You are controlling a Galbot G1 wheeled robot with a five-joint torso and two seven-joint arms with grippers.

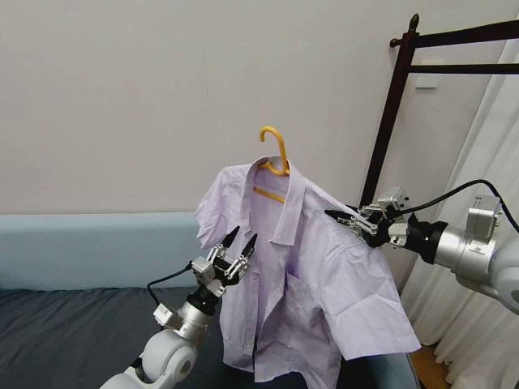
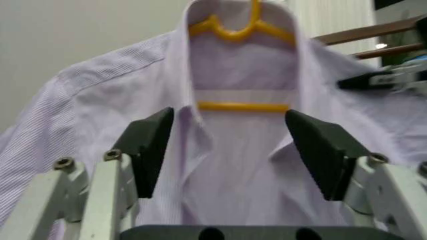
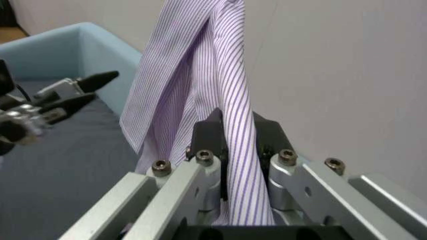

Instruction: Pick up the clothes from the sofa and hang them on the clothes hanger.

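Shirt (image 1: 324, 275), pale purple with fine stripes, hangs in the air above your blue sofa (image 1: 73, 243), to the left of the dark wooden clothes rack (image 1: 388, 121) and apart from it. Your right end effector (image 1: 339, 219) is clamped on a fold of fabric at the shirt's shoulder and carries it. Your left end effector (image 1: 243, 240) is spread wide just in front of the shirt, gripping nothing. A yellow hanger (image 1: 276, 162) sits inside the collar, its hook free in the air.

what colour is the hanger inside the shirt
Yellow-orange. The hanger shows best in the left wrist view, inside the shirt collar.
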